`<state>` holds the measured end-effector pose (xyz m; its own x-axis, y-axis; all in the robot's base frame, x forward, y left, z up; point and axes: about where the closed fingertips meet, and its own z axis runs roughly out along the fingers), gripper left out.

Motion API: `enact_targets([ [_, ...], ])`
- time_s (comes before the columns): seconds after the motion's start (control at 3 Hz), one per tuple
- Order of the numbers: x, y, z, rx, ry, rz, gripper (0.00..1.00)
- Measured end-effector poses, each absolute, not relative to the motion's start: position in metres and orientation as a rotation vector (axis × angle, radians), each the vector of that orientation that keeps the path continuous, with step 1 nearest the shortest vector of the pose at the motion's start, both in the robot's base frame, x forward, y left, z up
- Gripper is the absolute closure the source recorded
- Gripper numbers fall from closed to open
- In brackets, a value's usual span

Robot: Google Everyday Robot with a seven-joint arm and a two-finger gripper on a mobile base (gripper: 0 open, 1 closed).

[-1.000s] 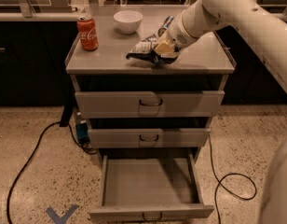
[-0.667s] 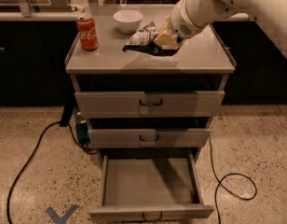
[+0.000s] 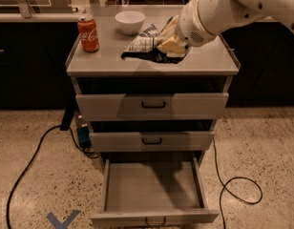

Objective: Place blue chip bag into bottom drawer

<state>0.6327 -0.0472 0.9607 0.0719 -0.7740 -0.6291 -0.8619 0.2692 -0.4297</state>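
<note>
A white robot arm (image 3: 223, 8) reaches in from 2 o'clock over a grey metal cabinet (image 3: 113, 67), its gripper (image 3: 170, 43) low above the right half of the cabinet top. The yellowish fingers (image 3: 167, 46) are clenched on the right end of the blue chip bag (image 3: 146, 46). The crumpled foil runs out from them toward 9 o'clock, white printed panels uppermost and the dark blue showing along the lower edge. The pinched end sits higher than the rest, and a dark shadow lies beneath the bag on the grey surface; whether its far end touches the top cannot be told.

A white bowl (image 3: 130, 22) stands near the bag at its 11 o'clock, and a red cola can (image 3: 88, 34) stands upright well apart at its 9 o'clock, near the cabinet's left edge.

Below, the top drawer (image 3: 152, 105) and the middle drawer (image 3: 152, 140) are pushed in. The bottom drawer (image 3: 154, 185), at 6 o'clock from the bag, is pulled well out, its tray floor in plain view and its small dark handle at the front edge. A black cable (image 3: 237, 190) loops on the speckled floor at 4 o'clock.
</note>
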Motion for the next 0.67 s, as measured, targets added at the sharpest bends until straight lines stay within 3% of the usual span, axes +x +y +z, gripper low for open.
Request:
enact_targets([
  [0.67, 0.625, -0.0614, 0.9244, -1.562, 1.676, 0.2, 1.0],
])
